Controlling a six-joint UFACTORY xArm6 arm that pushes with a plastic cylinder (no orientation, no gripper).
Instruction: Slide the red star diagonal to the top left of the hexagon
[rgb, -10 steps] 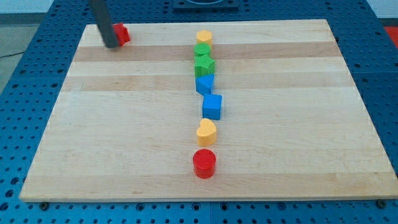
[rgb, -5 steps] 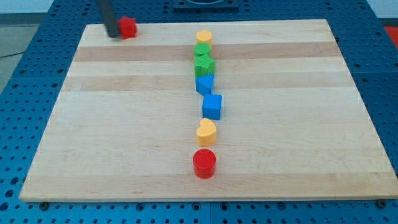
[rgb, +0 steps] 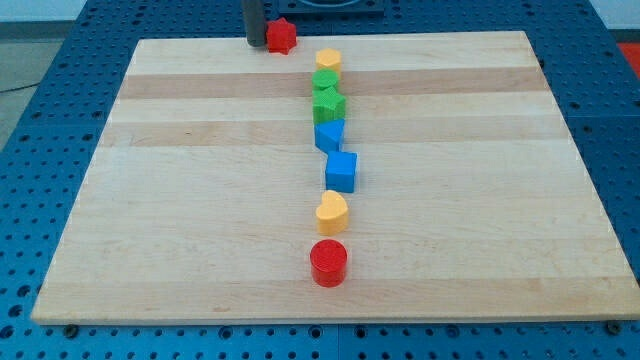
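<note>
The red star (rgb: 281, 35) sits at the board's top edge, up and to the left of the yellow hexagon (rgb: 328, 60). My tip (rgb: 256, 43) touches the star's left side; the dark rod rises out of the view's top. The hexagon heads a column of blocks down the board's middle.
Below the hexagon stand two green blocks (rgb: 326, 80) (rgb: 329, 104), two blue blocks (rgb: 329, 135) (rgb: 341, 171), a yellow heart (rgb: 331, 212) and a red cylinder (rgb: 328, 263). The wooden board (rgb: 180, 200) lies on a blue perforated table.
My tip has pushed the red star from the board's top left corner rightward along the top edge, to just left of the hexagon. The other blocks have not moved.
</note>
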